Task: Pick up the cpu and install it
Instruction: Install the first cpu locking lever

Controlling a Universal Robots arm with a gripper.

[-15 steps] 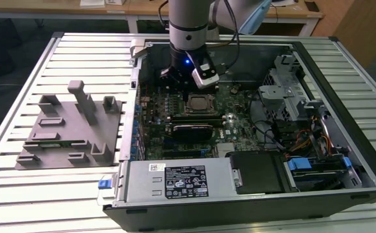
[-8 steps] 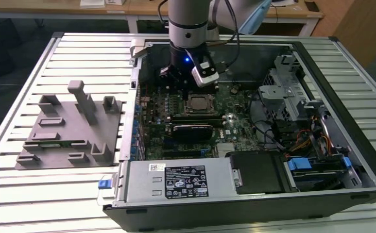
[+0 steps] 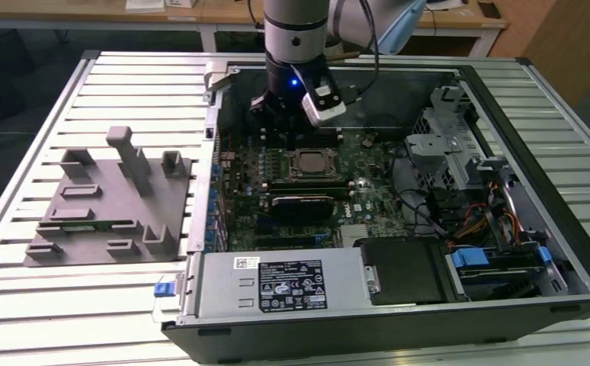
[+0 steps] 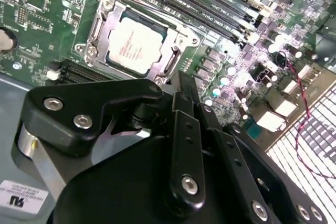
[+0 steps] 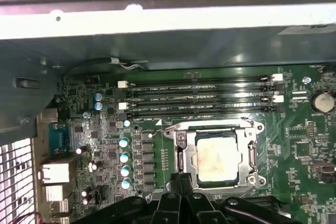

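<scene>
Cpu, a small flat square chip with a silver metal top, sits in the metal-framed socket on the green motherboard.
The black claw hovers beside the socket's edge, fingers pressed together and gripping nothing.

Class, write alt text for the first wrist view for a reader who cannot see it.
A silver-topped cpu sits in its metal-framed socket on a green motherboard, beside long memory slots. The black claw, shut and empty, is near the socket's edge.
</scene>
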